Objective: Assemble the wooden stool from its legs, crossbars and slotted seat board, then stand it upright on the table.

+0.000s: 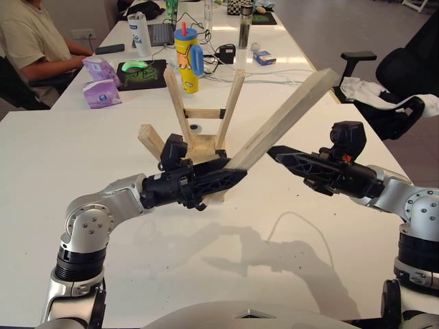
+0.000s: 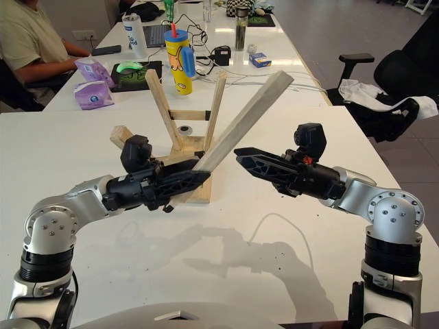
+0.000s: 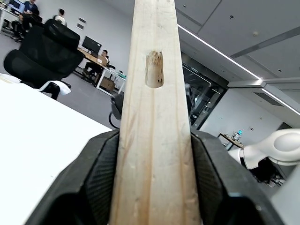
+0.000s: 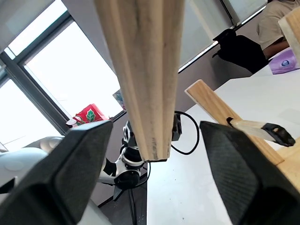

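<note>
The left gripper (image 1: 233, 175), black ribbed plastic, is clamped on the lower end of a long, square-section leg (image 1: 288, 116) of pale, lightly grained wood. In the left wrist view its pads (image 3: 101, 183) press flat against two opposite side faces of the leg. An oval mortise hole (image 3: 154, 69) is cut into the face turned to the camera. From the centre of the head view the leg slants toward the upper right, its top end free in the air.

The right gripper (image 1: 278, 155), right of centre, points at the leg's middle with its fingers (image 4: 79, 173) spread wide, near the wood but not touching it.

Behind the left gripper, just above centre, the flat seat board (image 1: 203, 145) lies on the white table (image 1: 274, 260). Two more legs (image 1: 177, 99) rise from it in a narrow V, joined by a short crossbar (image 1: 204, 114) with dark ends. A wooden stub (image 1: 151, 139) leans out at its left edge.
</note>
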